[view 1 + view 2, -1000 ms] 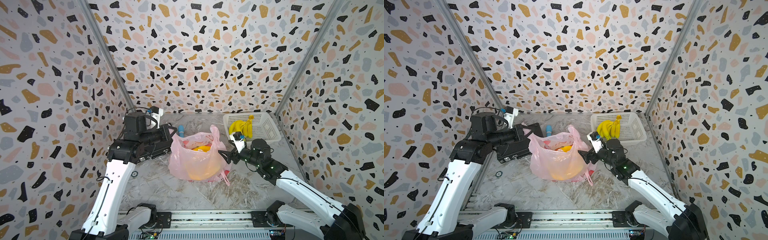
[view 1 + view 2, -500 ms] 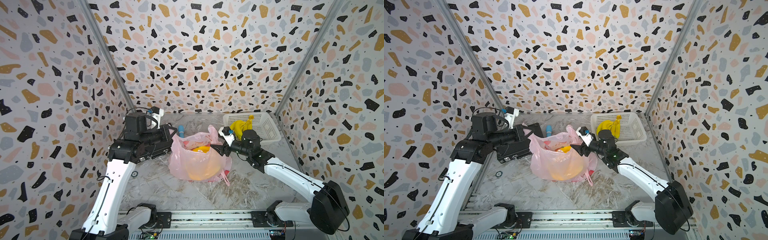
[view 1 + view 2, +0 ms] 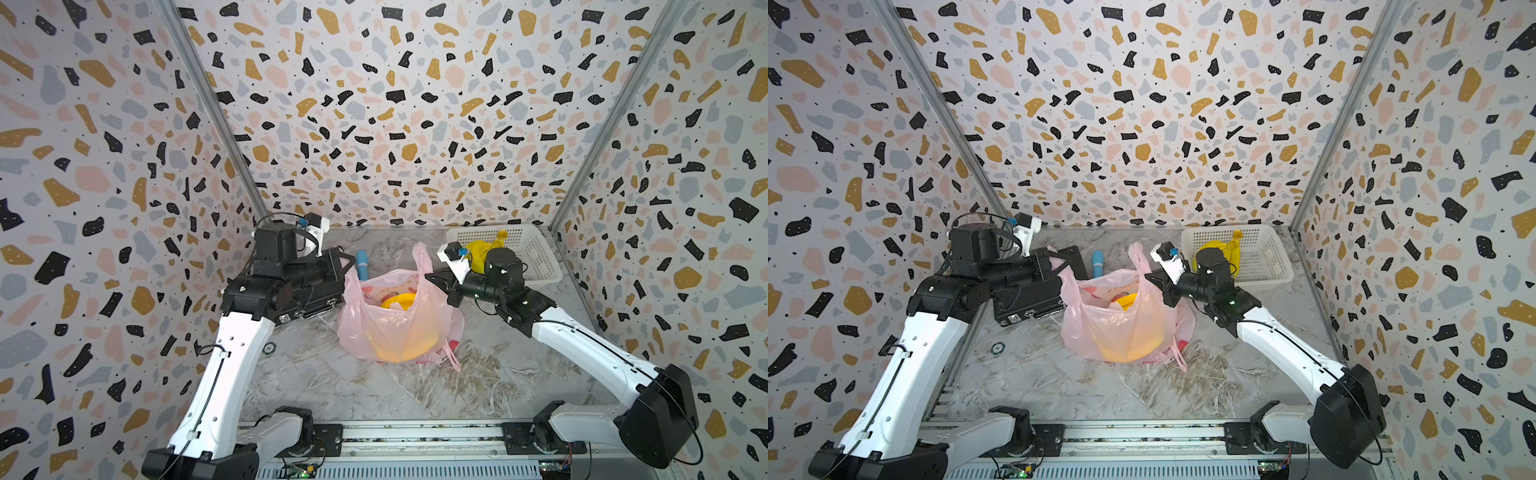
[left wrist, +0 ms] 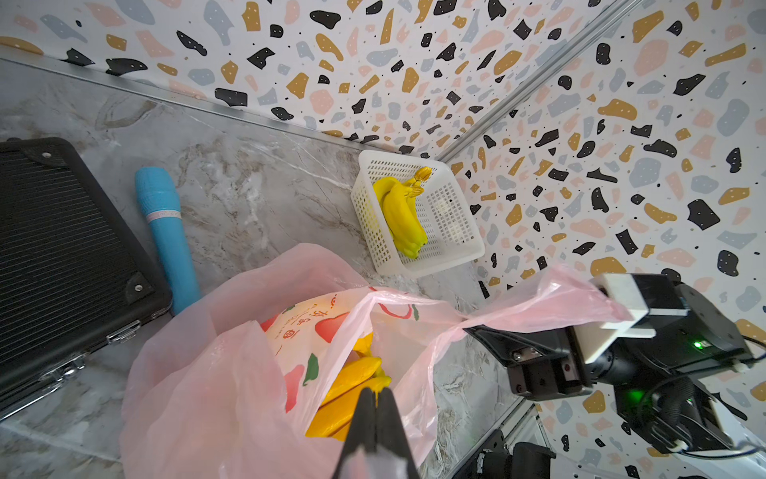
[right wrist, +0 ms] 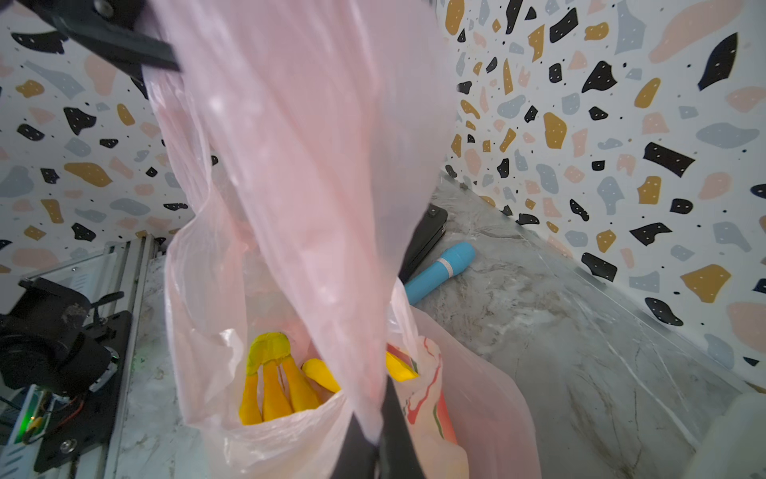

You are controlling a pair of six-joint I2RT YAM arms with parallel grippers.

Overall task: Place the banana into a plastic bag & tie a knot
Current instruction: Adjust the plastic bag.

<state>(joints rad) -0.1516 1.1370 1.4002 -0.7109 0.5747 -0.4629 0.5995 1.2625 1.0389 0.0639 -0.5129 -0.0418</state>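
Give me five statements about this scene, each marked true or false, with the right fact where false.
1. A banana bunch lies inside the pink bag. True.
2. The white basket is empty. False: the white basket holds bananas.
3. The right gripper's jaws are shut on a bag handle. True.
4. The bag is tied in a knot. False: its mouth is open.
5. The blue cylinder is in the bag. False: it lies on the table beside the black case.

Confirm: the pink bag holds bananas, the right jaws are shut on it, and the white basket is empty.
Wrong on the basket: the white basket holds a yellow banana bunch, as the left wrist view shows. The rest stands.
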